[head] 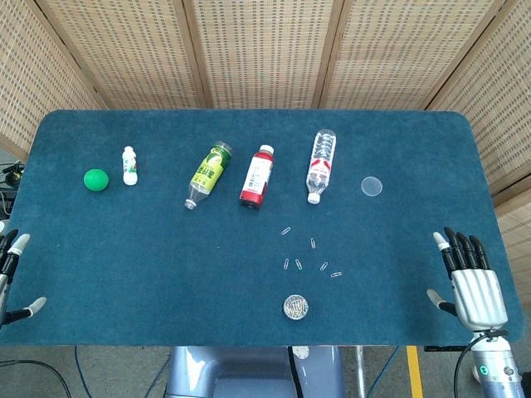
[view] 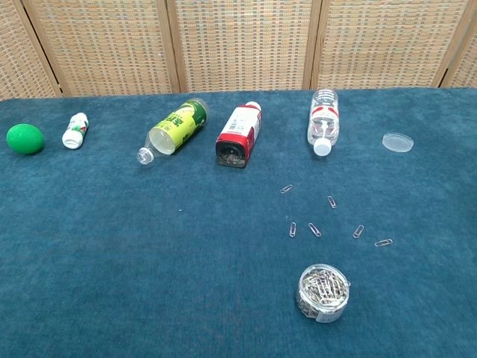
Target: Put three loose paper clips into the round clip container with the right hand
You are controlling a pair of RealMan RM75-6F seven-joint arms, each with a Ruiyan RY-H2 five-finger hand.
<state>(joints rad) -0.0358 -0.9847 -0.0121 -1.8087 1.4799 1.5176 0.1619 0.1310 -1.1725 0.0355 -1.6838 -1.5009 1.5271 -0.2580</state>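
My right hand (head: 473, 286) hovers at the table's (head: 124, 249) right edge, fingers apart and straight, holding nothing. My left hand (head: 12, 278) shows only as a few spread fingertips at the left edge, nothing in them.

The container (view: 323, 292) — a small round clear tub, open-topped and packed with silvery wire clips — stands near the front edge. Six loose clips lie just behind it on the napped blue cloth; the nearest pair (view: 304, 229) sit side by side, one more (view: 383, 242) off to the right. A clear round lid (view: 397, 142) lies well back on the right.

Three bottles lie on their sides in a row: a green-labelled one (view: 173, 129), a red-labelled one (view: 238, 134), a clear ribbed one (view: 323, 121) — none of their print is readable. Further left lie a small white bottle (view: 74, 130) and a smooth green ball (view: 25, 139).
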